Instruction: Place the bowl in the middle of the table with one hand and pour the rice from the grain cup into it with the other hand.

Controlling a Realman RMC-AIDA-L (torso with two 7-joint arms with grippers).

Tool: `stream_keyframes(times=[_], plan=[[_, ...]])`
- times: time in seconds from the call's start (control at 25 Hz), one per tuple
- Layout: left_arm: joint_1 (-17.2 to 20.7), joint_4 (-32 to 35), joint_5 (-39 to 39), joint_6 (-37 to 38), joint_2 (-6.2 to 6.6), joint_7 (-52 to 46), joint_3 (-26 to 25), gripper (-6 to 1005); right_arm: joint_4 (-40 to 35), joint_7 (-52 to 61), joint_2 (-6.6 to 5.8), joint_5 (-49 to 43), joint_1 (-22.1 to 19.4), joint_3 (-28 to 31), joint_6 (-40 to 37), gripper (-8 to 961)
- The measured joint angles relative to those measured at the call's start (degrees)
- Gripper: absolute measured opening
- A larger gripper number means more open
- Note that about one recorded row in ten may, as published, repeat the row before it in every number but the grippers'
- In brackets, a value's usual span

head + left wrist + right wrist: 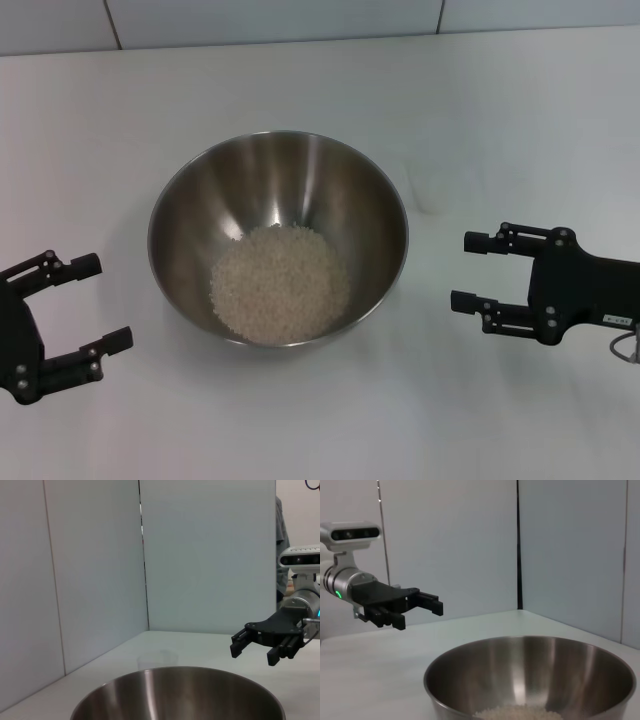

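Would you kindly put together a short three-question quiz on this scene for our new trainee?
1. True or false: the off-white rice lies inside the large round stainless-steel bowl.
2. The small clear plastic grain cup stands: A) in the right hand, B) on the plain white table beyond the bowl on the robot's right, C) inside the bowl.
3. Fill in: both black two-finger hands are ____ and hold nothing.

Key
1. True.
2. B; it stands upright, apart from the bowl.
3. Open; the left hand and right hand flank the bowl.
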Motion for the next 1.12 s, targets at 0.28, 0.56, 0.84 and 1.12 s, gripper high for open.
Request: stream_keyframes(times=[0.28, 0.56, 0.84, 1.12], plan=[[-0.88, 0.0, 0.5, -0.12, 0.06, -0.03, 0.04, 791, 0.07, 0.0, 0.02, 0.08, 0.21, -0.05, 0.65, 692], [-1.45, 0.0, 0.65, -0.19, 0.18, -0.12, 0.04, 791, 0.13, 0.0, 0.11, 0.13, 0.62, -0.06, 1.09, 691], [-1.65, 0.01, 0.65, -0.19, 0.18, -0.35, 0.04, 791, -0.02, 0.01, 0.11, 0.23, 1.02, -0.05, 1.15, 690], [-1.74, 0.59, 0.65, -0.19, 0.18, -0.83, 0.04, 791, -0.11, 0.02, 0.1, 0.26, 1.29, -0.05, 1.31, 691]])
